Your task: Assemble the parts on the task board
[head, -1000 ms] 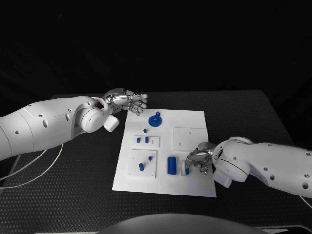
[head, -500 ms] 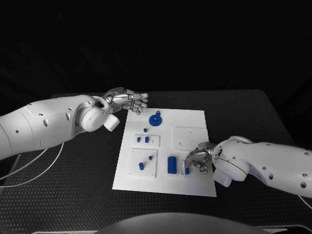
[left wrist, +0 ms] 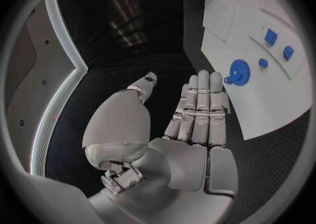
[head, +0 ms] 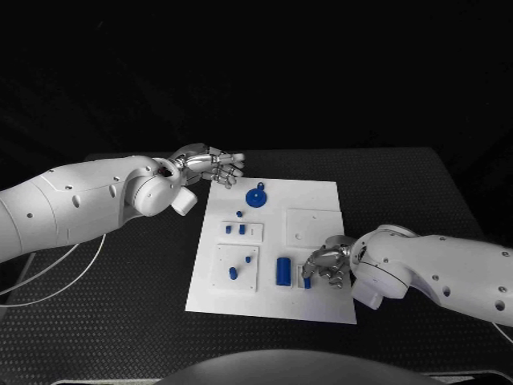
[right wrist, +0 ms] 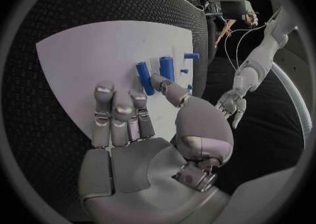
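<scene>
1 board [head: 314, 200]. 2 hands: left [head: 210, 167], right [head: 326, 266]. About 8 blue parts: 1 disc [head: 255, 196], 1 long cylinder [head: 282, 271], the remainder small pegs and blocks; exact count is unclear.

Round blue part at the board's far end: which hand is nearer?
Left. The left hand hovers open just off the board's far corner beside the round blue part; the right hand is at the near end, by the tall blue part.
</scene>
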Motion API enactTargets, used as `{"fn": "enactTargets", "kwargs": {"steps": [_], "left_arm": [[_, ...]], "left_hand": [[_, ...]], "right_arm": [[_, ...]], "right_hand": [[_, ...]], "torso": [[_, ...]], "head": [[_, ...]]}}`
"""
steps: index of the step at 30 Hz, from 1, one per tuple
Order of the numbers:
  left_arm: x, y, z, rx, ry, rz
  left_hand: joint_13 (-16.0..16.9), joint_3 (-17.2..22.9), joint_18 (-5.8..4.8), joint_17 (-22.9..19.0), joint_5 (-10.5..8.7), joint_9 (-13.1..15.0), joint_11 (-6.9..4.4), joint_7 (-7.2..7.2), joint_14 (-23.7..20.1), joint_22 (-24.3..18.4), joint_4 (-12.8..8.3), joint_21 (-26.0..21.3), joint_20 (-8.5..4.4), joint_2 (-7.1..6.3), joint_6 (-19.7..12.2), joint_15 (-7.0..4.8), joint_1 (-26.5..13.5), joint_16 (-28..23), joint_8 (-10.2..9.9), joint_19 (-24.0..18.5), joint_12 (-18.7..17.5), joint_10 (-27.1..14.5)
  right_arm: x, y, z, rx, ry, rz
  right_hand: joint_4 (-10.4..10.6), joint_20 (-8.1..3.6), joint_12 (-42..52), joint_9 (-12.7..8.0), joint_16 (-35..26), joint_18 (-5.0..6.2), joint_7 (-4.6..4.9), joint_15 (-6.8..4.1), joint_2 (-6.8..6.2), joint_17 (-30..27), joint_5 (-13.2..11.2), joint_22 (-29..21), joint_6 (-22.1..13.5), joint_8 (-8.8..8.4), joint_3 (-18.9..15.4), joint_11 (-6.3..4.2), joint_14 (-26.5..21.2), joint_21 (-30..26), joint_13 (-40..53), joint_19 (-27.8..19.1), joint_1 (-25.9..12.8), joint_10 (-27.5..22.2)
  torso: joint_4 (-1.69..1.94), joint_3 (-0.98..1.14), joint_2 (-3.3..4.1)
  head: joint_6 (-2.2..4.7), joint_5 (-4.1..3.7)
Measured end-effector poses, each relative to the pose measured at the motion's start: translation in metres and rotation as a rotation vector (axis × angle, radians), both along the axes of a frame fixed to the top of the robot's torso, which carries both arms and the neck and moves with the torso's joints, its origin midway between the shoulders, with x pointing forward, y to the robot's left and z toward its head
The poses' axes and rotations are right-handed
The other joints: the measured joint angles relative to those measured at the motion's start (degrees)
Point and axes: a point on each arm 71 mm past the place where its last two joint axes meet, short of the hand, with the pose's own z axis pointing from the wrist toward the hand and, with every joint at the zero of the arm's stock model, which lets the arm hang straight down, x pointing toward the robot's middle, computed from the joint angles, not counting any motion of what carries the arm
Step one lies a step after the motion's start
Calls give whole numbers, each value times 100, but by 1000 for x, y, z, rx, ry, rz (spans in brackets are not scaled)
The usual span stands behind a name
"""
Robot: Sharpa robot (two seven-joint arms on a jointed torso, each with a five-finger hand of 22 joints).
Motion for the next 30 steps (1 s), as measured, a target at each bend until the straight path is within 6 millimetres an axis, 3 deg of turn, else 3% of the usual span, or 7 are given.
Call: {"fn": "enactTargets", "kwargs": {"steps": [25, 30], "left_arm": [[0, 0, 0, 4, 2, -2], [0, 0, 0, 4, 3, -3]], "left_hand": [[0, 0, 0, 4, 0, 0, 0, 0, 0, -2, 0, 0, 0, 2, 0, 0, 43, 0, 0, 0, 0, 0], [0, -14, 0, 4, 0, 0, 0, 0, 0, -2, 14, 0, 0, 2, 0, 0, 43, 0, 0, 0, 0, 0]], "right_arm": [[-3, 4, -1, -1, -4, 42], [-3, 4, -1, -1, -11, 49]], "right_hand": [[-1, 1, 0, -16, -23, 1, -20, -21, -1, -4, -1, -5, 18, 10, -32, -19, 3, 0, -1, 0, 1, 19], [63, 1, 0, -9, -23, 1, -33, -24, -34, -9, -135, -12, 31, 10, -97, -19, 1, 0, 5, 1, -33, 19]], "torso": [[2, -2, 2], [3, -1, 2]], "head": [[0, 8], [-1, 16]]}}
